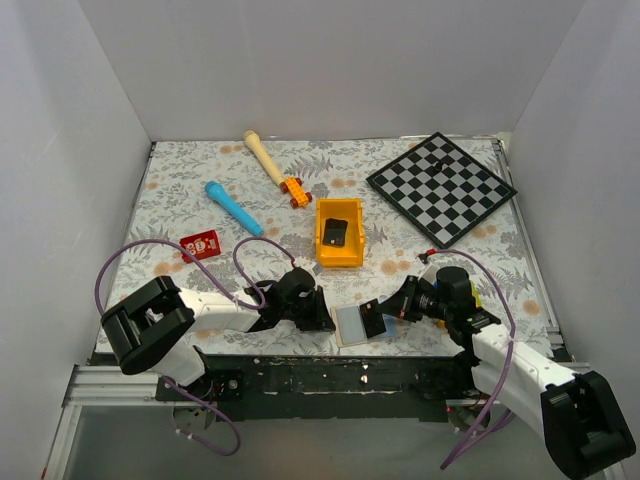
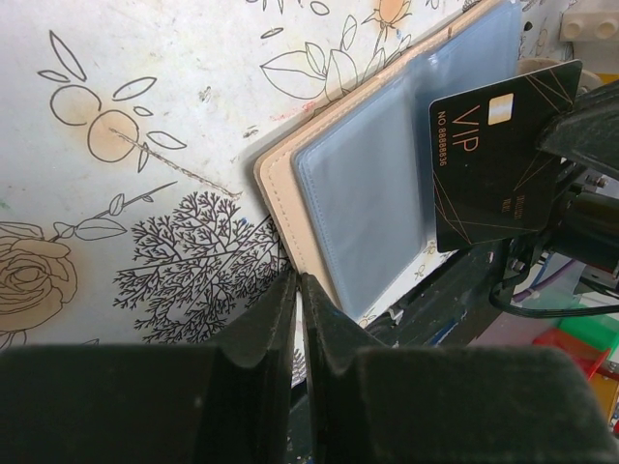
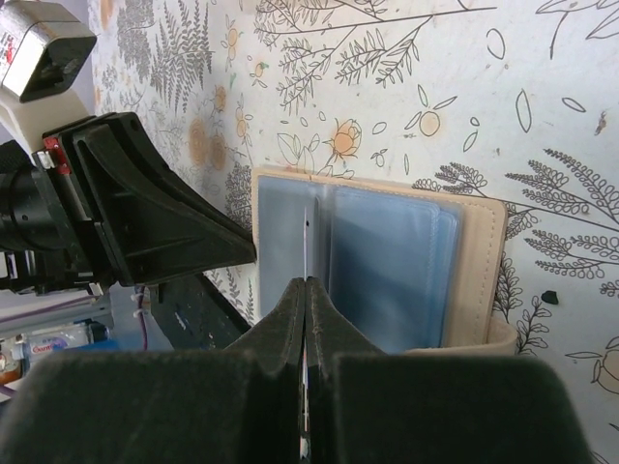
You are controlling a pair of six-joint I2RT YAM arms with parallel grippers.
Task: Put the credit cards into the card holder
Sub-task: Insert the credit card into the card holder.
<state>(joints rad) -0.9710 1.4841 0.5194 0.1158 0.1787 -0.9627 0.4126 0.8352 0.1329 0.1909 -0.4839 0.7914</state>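
Note:
The card holder (image 1: 350, 324) lies open at the table's near edge, tan with pale blue pockets (image 2: 368, 184) (image 3: 387, 261). My left gripper (image 1: 327, 317) (image 2: 298, 280) is closing, with its tips around the holder's left edge. My right gripper (image 1: 393, 312) (image 3: 306, 282) is shut on a black credit card marked VIP (image 2: 493, 159). It holds this card (image 1: 375, 322) upright just over the holder's pockets, so it shows edge-on (image 3: 306, 242) in the right wrist view. A red credit card (image 1: 201, 243) lies flat at the table's left side.
A yellow-orange bin (image 1: 340, 258) with a dark flat thing (image 1: 335, 232) inside stands behind the holder. A chessboard (image 1: 440, 188) lies at the back right. A blue pen-like stick (image 1: 232, 207), a wooden stick (image 1: 263, 153) and an orange toy (image 1: 294, 190) lie at the back left.

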